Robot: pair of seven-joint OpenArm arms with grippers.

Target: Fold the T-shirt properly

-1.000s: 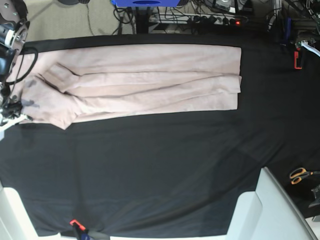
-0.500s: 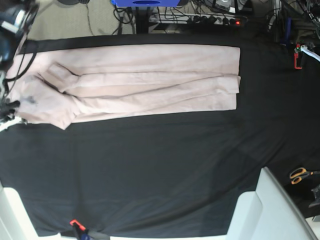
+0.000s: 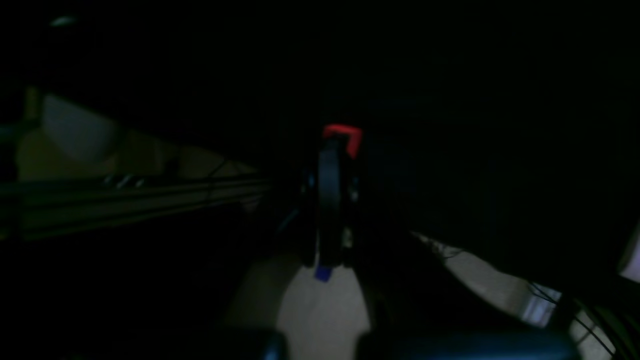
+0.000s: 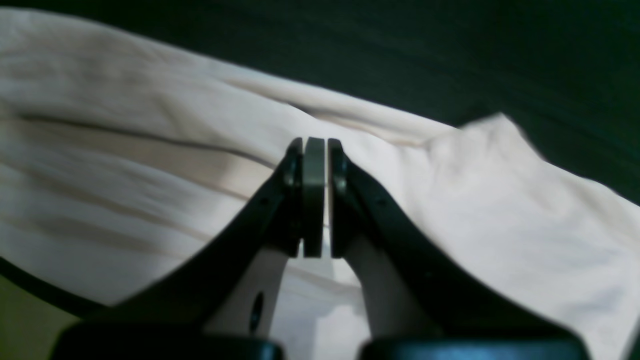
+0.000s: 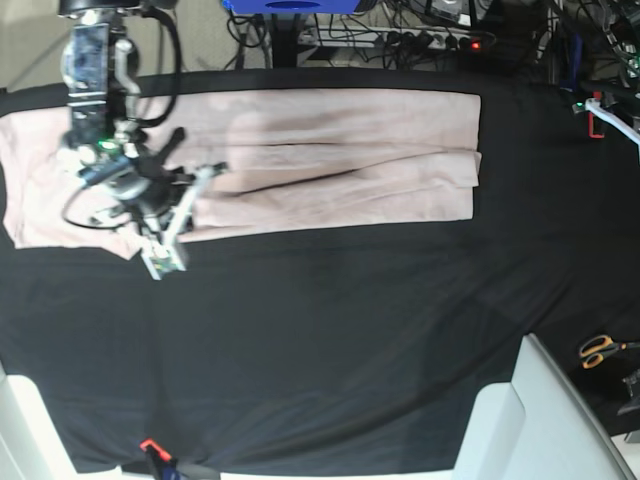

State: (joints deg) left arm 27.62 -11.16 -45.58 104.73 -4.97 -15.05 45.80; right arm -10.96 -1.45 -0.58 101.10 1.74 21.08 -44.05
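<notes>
Your right tool hangs low over the pale pink T-shirt, its two dark fingers pressed together with nothing pinched between them. In the right wrist view the shirt fills the space under and on both sides of the tool, with a soft corner of fabric off to the tool's right and the black cloth beyond it. In the base view the right arm reaches over the shirt's near end, and the shirt lies as a long, narrow band on the black-covered counter, its long sides already turned in and lightly creased. The far end has a straight edge, well away from the tool.

Your left tool is off at the counter's edge, far from the shirt. Its view is very dark; the fingers appear closed, empty, with a red clamp just beyond the tip. An orange-handled pair of scissors lies on the black cloth.

The step in hand looks like the cross fold: the lengthwise folding seems done, the shortening not yet. Your next move likely calls for opening the right tool, taking hold of the shirt's end beneath it, and carrying that end toward the far edge, keeping the layers flat and aligned.
</notes>
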